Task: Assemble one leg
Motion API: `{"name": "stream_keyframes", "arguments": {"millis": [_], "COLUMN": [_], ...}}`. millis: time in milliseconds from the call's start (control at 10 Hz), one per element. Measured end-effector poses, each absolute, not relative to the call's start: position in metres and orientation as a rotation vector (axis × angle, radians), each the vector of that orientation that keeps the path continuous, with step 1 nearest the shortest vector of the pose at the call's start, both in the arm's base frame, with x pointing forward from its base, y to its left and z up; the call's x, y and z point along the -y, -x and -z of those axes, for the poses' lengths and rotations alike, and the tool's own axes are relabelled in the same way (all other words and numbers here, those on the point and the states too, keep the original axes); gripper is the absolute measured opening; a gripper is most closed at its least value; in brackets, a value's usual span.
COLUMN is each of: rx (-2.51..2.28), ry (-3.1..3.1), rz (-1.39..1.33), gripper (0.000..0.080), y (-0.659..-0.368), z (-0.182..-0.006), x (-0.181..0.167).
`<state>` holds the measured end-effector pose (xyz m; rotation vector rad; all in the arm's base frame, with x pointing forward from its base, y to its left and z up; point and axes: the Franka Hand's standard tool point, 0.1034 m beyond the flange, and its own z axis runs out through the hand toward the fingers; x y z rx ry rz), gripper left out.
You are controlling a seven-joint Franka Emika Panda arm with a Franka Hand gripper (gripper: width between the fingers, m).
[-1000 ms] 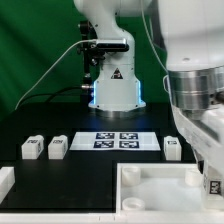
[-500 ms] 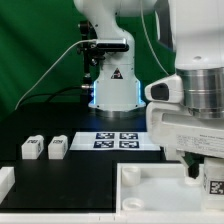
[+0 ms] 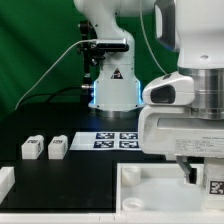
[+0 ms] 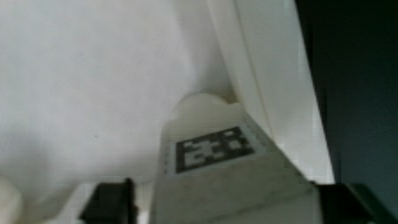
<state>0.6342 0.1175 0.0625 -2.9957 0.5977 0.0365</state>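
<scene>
My gripper (image 3: 207,178) hangs low over the right corner of the large white tray (image 3: 150,192) in the exterior view. In the wrist view the gripper (image 4: 231,206) is open around a white leg (image 4: 222,160). The leg's marker tag faces the camera, and a dark finger (image 4: 114,204) shows at each side. The leg's tag also shows under the hand in the exterior view (image 3: 213,186). It is right by the tray's rim (image 4: 267,70). Two more legs (image 3: 33,148) (image 3: 58,147) lie on the black table at the exterior view's left.
The marker board (image 3: 112,140) lies flat in the middle of the table in front of the arm's base (image 3: 112,90). A white piece (image 3: 5,180) sits at the exterior view's lower left edge. My hand's body (image 3: 185,120) hides the table at the right.
My hand has turned in place. It now covers the leg that lay right of the marker board. The tag of the leg between my fingers stays near the tray's right corner.
</scene>
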Motion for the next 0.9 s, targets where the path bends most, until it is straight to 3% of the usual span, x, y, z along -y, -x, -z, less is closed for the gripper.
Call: {"name": "stream_keyframes", "arguments": {"millis": [100,500,900], "rx": [-0.723,-1.371,-2.287], "ry": [2.965,2.727,1.921], "rz": [-0.044,-0.078,-0.1], "gripper": [0.0286,0.0291,0.0291], "y": [-0.6341,-0.6344,-0.6336], "z": [-0.0625,-0.0625,-0.0614], "x": [-0.1184,-0.118,-0.1137]}}
